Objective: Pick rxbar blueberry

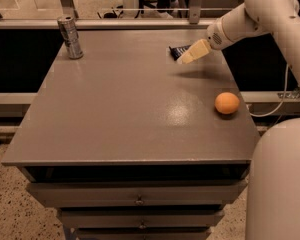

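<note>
The rxbar blueberry [176, 51] is a small flat dark navy bar lying on the grey table [130, 104] near its far right edge. Only its left end shows; the rest is hidden behind my gripper. My gripper [186, 58], with cream-coloured fingers [196, 51], hangs on the white arm [250, 19] coming in from the upper right. It sits directly over and in front of the bar, low over the table.
An orange ball [226, 103] lies near the table's right edge. A silver metal can [70, 37] stands at the far left corner. The table has drawers below its front edge [135, 200]. The robot's white body [280, 184] fills the lower right.
</note>
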Robot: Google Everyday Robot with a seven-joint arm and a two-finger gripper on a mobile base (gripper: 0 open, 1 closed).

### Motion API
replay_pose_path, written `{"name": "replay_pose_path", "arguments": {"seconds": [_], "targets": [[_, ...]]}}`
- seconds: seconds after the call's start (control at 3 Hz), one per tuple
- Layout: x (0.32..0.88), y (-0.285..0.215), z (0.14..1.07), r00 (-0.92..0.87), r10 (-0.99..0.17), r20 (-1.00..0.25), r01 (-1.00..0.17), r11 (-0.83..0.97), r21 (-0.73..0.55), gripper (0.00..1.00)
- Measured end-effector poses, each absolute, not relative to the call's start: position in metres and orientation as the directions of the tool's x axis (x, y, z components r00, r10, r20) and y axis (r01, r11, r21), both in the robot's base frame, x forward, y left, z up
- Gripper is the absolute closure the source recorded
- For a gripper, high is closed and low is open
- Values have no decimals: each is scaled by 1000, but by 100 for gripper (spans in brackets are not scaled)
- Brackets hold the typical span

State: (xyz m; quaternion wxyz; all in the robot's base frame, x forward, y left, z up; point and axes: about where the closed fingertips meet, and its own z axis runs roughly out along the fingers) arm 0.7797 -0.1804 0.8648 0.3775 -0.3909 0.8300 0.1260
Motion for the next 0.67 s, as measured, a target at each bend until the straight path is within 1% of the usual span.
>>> {"name": "replay_pose_path", "arguments": {"seconds": [0.33,0.67], "targets": [[799,-179,856,-441,-475,-761,-702,711,-37,0],[813,-180,855,-455,-421,-785,-667,745,-12,0]]}}
